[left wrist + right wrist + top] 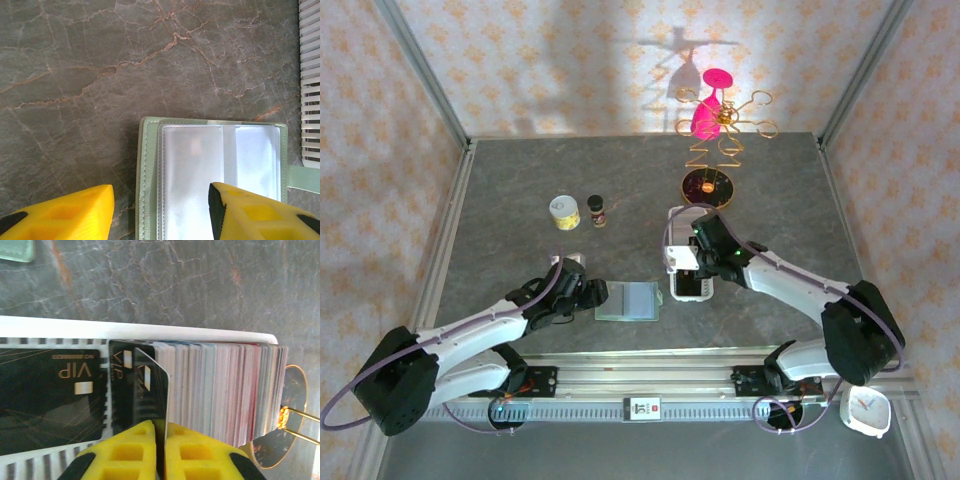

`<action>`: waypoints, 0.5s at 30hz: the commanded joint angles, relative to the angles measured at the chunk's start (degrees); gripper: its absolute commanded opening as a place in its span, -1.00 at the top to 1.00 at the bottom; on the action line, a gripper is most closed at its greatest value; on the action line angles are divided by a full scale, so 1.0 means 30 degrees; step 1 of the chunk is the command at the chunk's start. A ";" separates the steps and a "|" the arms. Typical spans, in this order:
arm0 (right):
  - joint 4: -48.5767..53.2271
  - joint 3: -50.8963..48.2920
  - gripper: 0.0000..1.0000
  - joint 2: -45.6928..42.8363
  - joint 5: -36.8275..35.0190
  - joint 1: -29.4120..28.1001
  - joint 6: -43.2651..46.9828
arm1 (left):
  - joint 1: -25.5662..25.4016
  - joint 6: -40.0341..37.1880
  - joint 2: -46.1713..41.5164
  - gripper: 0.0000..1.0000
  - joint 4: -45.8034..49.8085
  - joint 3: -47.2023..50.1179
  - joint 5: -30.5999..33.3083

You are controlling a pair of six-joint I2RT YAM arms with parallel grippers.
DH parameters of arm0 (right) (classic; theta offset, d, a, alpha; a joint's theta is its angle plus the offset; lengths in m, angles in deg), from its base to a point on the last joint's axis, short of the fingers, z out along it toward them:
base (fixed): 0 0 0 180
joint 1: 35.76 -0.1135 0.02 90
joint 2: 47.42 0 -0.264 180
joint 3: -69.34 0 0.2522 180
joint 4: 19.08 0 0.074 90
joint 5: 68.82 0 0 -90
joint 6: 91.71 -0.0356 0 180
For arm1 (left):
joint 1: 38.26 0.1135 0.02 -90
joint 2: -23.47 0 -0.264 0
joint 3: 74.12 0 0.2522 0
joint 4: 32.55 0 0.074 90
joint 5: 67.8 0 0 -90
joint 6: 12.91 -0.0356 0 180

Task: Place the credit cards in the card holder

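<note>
Bottom centre, the right gripper [159,429] is clamped on a dark card [147,395] standing in the tray [150,330]. The left gripper [160,192] has its jaws apart, straddling the left edge of the wallet [200,165], lower frame.

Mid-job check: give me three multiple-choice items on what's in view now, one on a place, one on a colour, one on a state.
1. Where does the card holder lie?
A. at the table's far edge
B. on the table, just right of the left gripper
C. on the right arm's base

2. What colour is the "VIP" lettering on the flat card in the white tray?
A. gold
B. red
C. blue

3. How is the right gripper?
A. wide open over bare table
B. shut on an upright dark card
C. shut on the card holder

Answers: 1 B, the top view shows it lying open beside that gripper. 2 A, gold letters on black. 3 B, it pinches the card's edge.
</note>
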 commanded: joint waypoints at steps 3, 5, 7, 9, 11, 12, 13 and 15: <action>0.2248 0.0479 0.91 -0.1192 0.0597 -0.0455 -0.1058 | -0.0148 -0.0870 -0.0552 -0.09 0.1633 -0.0684 0.1121; 0.3484 0.0793 1.00 -0.1577 0.1242 -0.0738 -0.1763 | -0.0149 -0.1008 -0.0821 -0.09 0.2024 -0.0963 0.1126; 0.4443 0.1265 1.00 -0.2153 0.2116 -0.1053 -0.2861 | -0.0148 -0.1053 -0.1243 -0.09 0.2359 -0.1201 0.1130; 0.4856 0.1740 1.00 -0.2977 0.3190 -0.1355 -0.4440 | -0.0134 -0.1054 -0.1752 -0.08 0.2559 -0.1360 0.1151; 0.4040 0.2135 1.00 -0.4159 0.3767 -0.1592 -0.7881 | -0.0149 -0.1054 -0.2166 0.03 0.2618 -0.1484 0.0757; 0.3379 0.2340 1.00 -0.4515 0.3768 -0.1602 -1.0126 | -0.0137 -0.1054 -0.2236 0.09 0.2506 -0.1485 0.0394; 0.2695 0.2606 1.00 -0.4805 0.3686 -0.1602 -1.2626 | -0.0163 -0.1054 -0.2244 0.16 0.2359 -0.1503 -0.0045; 0.1971 0.3012 1.00 -0.5170 0.4162 -0.1700 -1.6783 | -0.0192 -0.1024 -0.2074 0.30 0.2165 -0.1616 -0.0663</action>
